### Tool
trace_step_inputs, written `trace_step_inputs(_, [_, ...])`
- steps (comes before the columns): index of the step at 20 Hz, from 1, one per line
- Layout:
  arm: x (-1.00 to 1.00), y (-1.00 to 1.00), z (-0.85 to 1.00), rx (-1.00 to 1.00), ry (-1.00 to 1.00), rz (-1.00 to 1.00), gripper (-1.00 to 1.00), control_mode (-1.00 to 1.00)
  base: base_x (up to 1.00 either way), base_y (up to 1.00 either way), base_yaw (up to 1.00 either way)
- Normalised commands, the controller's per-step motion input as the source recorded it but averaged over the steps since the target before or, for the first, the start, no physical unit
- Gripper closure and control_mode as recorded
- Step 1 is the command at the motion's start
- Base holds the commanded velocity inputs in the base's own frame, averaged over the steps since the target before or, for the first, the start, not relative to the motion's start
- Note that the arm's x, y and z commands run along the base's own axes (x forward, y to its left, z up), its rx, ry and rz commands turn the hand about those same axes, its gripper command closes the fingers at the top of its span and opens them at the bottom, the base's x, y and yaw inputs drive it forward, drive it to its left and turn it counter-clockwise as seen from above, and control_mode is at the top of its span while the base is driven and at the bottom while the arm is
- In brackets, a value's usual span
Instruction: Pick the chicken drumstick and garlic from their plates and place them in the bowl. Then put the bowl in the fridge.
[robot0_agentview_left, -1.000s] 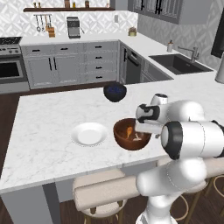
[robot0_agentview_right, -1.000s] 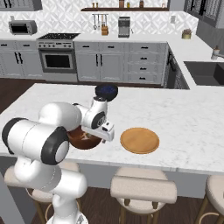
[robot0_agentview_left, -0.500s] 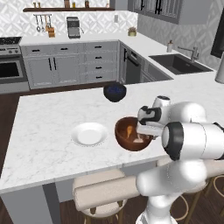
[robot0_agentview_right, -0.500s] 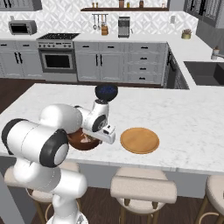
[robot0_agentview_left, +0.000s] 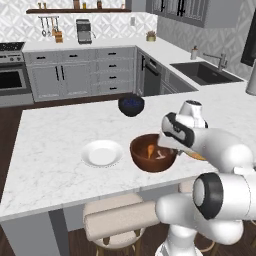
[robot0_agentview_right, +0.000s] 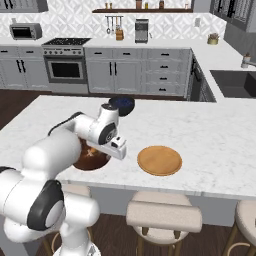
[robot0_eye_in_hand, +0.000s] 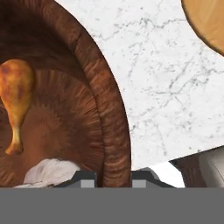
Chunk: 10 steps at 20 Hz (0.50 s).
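Note:
The reddish-brown bowl (robot0_agentview_left: 145, 159) stands on the island counter, and its near wall (robot0_eye_in_hand: 114, 131) runs up between my two fingertips. My gripper (robot0_eye_in_hand: 113, 179) is shut on that rim at the bowl's right side (robot0_agentview_left: 169, 146). Inside the bowl lie the chicken drumstick (robot0_eye_in_hand: 16, 96), bone end down, and the whitish garlic (robot0_eye_in_hand: 50, 169) beside it. The white plate (robot0_agentview_left: 102, 152) sits bare to the left of the bowl. The wooden plate (robot0_agentview_right: 159, 160) lies bare to its right, with its edge (robot0_eye_in_hand: 205, 22) in the hand view. The fridge is out of view.
A small dark blue bowl (robot0_agentview_left: 131, 105) stands further back on the island. Padded stools (robot0_agentview_right: 163, 216) line the front edge of the counter. A sink (robot0_agentview_left: 205, 72) is set in the right-hand counter, and a stove (robot0_agentview_right: 65, 65) with grey cabinets runs along the back wall.
The jaws were open a second ago and have closed on the bowl's rim. The hand has risen slightly, holding the rim; the bowl has shifted with it, and the plates have stayed put.

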Motion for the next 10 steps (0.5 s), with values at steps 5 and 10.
trace_step_inputs(5, [-0.8,0.0,1.0,0.01,0.0,0.0,1.0,-1.0,0.0,0.0,0.0])
trace_step_inputs(10, [-0.91,0.02,0.95,0.0,-0.01,0.0,1.0,-1.0,0.0,0.0,0.0])
